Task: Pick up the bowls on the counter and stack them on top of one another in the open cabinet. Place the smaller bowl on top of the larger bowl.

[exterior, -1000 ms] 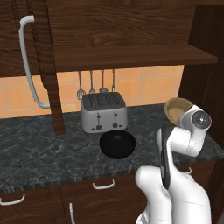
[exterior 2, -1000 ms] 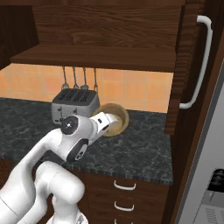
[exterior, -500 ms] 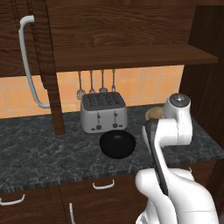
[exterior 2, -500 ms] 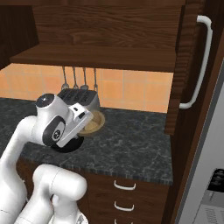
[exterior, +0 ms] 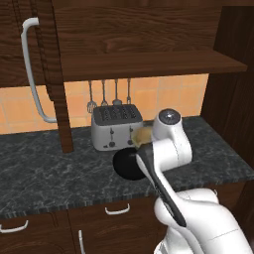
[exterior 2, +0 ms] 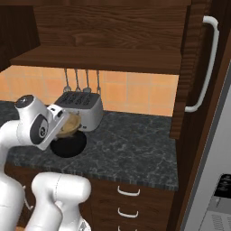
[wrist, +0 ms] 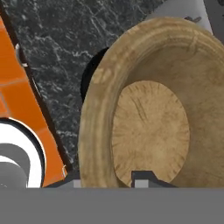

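Above black bowl (exterior: 127, 165): hand (exterior 2: 63, 122) gripping tan bowl (wrist: 151, 109)

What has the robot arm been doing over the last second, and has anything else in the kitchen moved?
The gripper has carried the tan bowl leftward across the counter, from the right end to just in front of the toaster, above the black bowl. It has kept hold throughout. The black bowl, toaster and cabinet shelf stayed put.
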You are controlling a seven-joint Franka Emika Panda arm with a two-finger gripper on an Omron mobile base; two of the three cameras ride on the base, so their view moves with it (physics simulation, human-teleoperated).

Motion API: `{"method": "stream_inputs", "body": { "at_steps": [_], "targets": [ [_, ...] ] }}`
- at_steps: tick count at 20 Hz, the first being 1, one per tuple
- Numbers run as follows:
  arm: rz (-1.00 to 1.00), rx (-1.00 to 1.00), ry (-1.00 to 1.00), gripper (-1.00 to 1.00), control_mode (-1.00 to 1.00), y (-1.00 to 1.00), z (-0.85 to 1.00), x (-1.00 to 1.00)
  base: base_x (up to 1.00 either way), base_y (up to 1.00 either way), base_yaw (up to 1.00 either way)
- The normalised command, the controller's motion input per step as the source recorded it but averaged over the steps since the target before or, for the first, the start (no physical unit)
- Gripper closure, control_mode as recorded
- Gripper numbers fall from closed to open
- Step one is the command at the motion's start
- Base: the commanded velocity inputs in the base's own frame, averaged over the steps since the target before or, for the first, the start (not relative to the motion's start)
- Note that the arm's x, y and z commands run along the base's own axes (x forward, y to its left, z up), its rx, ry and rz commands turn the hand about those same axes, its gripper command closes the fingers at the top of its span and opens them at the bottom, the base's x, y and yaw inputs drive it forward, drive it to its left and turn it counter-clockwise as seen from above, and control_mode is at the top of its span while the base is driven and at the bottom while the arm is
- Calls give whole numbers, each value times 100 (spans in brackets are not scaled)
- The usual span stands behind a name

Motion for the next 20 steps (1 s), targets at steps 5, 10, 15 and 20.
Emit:
{"method": "stream_inputs", "body": {
  "at_steps": [5,10,15,20],
  "targets": [
    [9,-3,8,100,-100,58,-34,49,0,0,0],
    [0,-3,4,100,-100,6,-31,57,0,0,0],
    [0,-1,13,100,-100,1,-37,44,0,0,0],
    [0,-2,23,100,-100,14,-46,37,0,0,0]
  ]
}}
